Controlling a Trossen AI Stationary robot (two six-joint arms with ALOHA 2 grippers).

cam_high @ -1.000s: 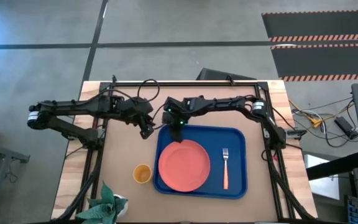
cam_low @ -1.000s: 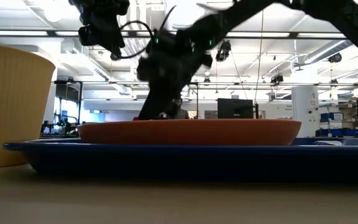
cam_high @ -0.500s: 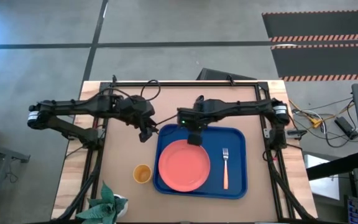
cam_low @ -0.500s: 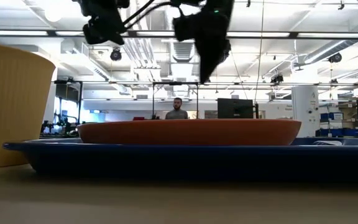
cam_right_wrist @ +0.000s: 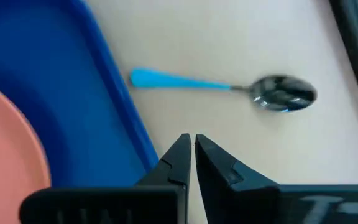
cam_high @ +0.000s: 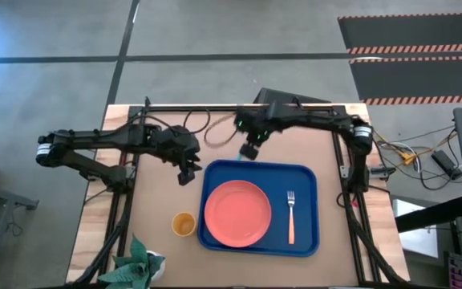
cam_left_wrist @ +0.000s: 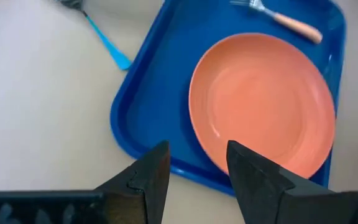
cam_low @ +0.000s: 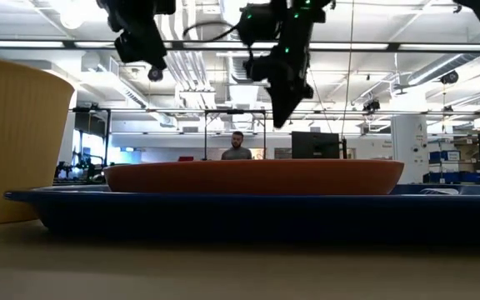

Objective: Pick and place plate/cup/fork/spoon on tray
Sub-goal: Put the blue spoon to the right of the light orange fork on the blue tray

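The blue tray lies on the table with the coral plate and the peach-handled fork on it. Left of the tray, the orange cup stands on the table. The teal-handled spoon lies flat on the table just beyond the tray's far rim. My right gripper hovers shut above the table near the spoon, touching nothing. My left gripper hangs open over the tray's far left corner, nothing between its fingers.
A green plant stands at the table's near left corner. Black frame rails run along the table's sides and far edge. A person stands far off in the room.
My right gripper has risen from the plate's far rim, swung toward the table's far edge and turned, and now hangs beyond the tray above the spoon. The plate has stayed where it was. My left gripper has rolled a little in place.
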